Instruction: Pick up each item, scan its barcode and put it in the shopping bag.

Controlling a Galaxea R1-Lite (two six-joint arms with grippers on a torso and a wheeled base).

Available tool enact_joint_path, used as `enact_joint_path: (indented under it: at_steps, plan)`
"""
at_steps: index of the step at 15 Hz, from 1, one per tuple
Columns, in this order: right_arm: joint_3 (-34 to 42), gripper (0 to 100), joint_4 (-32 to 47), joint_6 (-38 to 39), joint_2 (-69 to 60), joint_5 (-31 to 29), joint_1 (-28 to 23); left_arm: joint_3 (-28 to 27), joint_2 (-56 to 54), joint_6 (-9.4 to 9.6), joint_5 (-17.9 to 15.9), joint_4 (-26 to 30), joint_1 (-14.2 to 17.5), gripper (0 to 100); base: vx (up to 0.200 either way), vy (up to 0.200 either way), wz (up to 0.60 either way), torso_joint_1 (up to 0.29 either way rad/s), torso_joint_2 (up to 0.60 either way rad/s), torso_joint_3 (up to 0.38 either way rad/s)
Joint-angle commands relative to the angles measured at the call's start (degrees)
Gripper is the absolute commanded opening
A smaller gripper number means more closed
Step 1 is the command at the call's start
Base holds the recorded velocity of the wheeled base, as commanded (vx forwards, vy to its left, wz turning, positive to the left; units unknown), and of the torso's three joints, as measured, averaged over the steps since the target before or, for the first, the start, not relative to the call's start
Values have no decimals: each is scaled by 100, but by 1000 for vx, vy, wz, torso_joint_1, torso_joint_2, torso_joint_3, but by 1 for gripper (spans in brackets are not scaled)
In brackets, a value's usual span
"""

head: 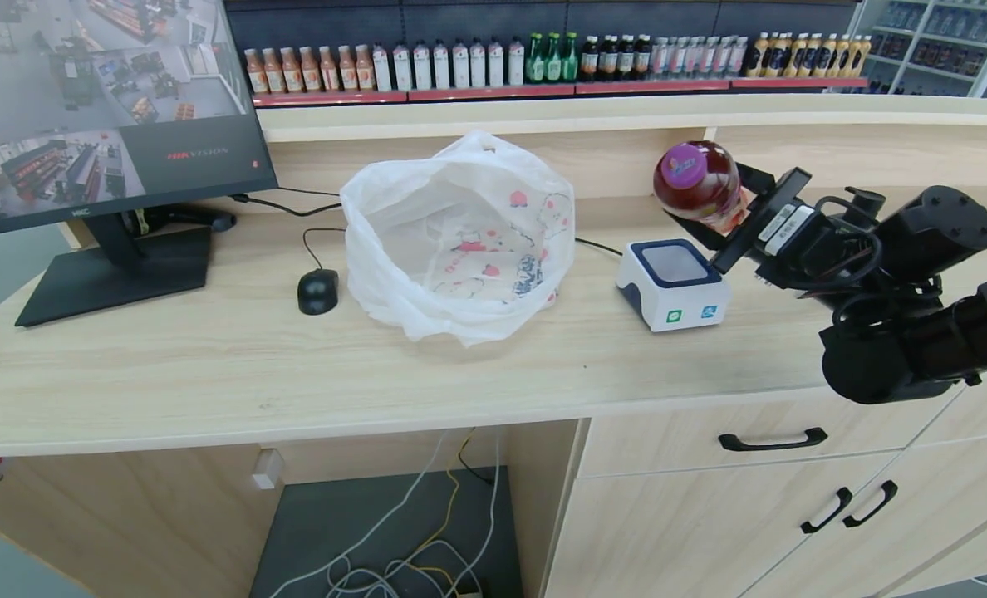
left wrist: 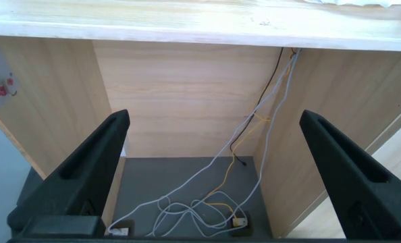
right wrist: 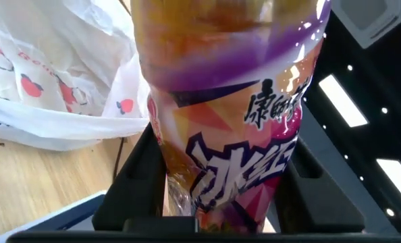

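Well, your right gripper (head: pixel 714 209) was clamped on the bottle (head: pixel 696 178) — held tilted in the air just above the scanner (head: pixel 672 284), which stood beside the bag (head: pixel 460 237). Your left gripper (left wrist: pixel 214 125) gaped wide, holding nothing, low before the counter (left wrist: pixel 187 20).

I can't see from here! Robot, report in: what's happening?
Right gripper shut on bottle, held up near the scanner. Left gripper open, below the counter. Shopping bag open beside scanner, nothing between.
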Motion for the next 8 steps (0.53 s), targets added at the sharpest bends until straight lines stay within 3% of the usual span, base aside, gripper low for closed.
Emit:
enact_joint_path:
  at_steps: [1,4,8]
  plan:
    - [-5,0,-3,-44,19,135,5,0,-2,0,0,0,-1,100,0,0,0,0,0,0]
    - [3,0,-3,-71,107,469,5,0,-2,0,0,0,-1,100,0,0,0,0,0,0]
    - [-5,0,-3,-176,213,486,49,0,-2,0,0,0,7,100,0,0,0,0,0,0]
